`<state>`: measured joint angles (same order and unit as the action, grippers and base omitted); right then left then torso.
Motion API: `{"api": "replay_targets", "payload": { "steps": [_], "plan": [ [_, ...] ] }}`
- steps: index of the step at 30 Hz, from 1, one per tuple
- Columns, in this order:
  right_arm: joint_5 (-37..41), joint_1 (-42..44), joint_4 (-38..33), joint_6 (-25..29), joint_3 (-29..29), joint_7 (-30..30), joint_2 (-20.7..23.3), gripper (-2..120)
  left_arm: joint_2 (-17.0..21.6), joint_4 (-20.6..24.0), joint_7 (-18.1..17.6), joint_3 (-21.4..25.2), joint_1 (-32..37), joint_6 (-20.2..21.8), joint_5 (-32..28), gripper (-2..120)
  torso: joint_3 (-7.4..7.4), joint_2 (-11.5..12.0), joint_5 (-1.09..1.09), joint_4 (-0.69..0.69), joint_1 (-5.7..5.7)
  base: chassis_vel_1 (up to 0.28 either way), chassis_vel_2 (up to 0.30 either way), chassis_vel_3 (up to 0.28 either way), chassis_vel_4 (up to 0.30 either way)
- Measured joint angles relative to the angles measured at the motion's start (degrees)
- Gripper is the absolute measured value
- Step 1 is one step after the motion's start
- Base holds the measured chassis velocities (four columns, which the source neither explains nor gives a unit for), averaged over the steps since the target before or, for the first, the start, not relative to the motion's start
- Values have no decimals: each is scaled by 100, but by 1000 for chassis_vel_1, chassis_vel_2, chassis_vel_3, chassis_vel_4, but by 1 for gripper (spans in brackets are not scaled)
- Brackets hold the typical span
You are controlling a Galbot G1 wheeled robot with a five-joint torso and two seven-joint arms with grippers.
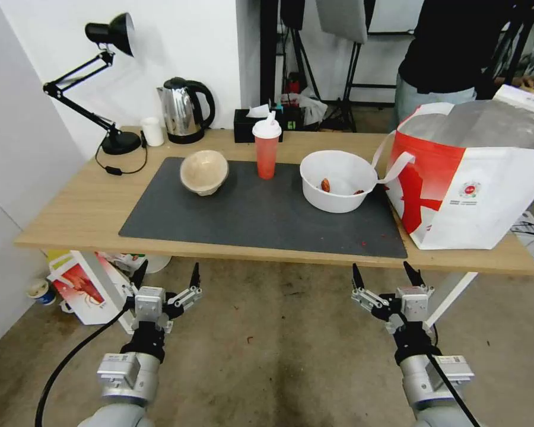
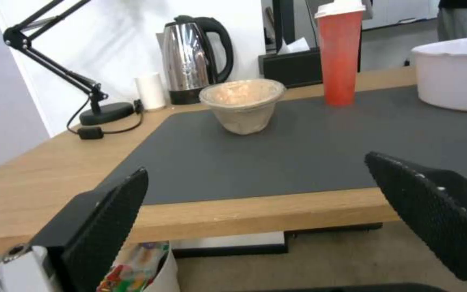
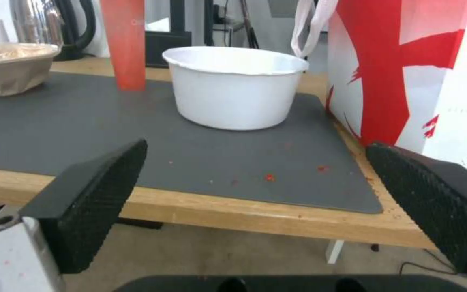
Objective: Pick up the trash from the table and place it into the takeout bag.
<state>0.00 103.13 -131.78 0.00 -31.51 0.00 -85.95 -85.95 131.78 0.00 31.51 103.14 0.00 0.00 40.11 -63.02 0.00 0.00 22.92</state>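
I see a black desk lamp [image 1: 104,83] at the far left; beside it a small white cup [image 1: 152,131], a steel kettle [image 1: 185,110]; a black tissue box [image 1: 252,124].

Both arms reached forward from the bottom of the head view, forearms rising toward 12 o'clock, wrists straight. The left gripper [image 1: 167,276] sat at about 7 o'clock in that view, its two black fingers spread wide apart, tips pointing up toward 12 o'clock and holding nothing. The right gripper [image 1: 387,276] sat at about 5 o'clock, level with the left one and well apart from it, its fingers [image 3: 87,202] likewise splayed wide and empty. A black cable trailed from the left wrist toward 8 o'clock.
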Motion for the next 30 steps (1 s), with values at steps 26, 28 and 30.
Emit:
{"api": "replay_targets", "payload": {
  "steps": [26,28,30],
  "plan": [
    [0,0,0,0,0,0,0,100,0,0,0,0,0,0,0,100,0,0,0,0,0,0,0,0,0],
    [0,0,0,0,0,0,0,100,0,0,0,0,0,0,0,100,0,0,0,0,0,0,0,0,0],
    [0,0,0,0,0,0,0,100,0,0,0,0,0,0,0,100,0,0,0,0,0,0,0,0,0]
  ]
}}
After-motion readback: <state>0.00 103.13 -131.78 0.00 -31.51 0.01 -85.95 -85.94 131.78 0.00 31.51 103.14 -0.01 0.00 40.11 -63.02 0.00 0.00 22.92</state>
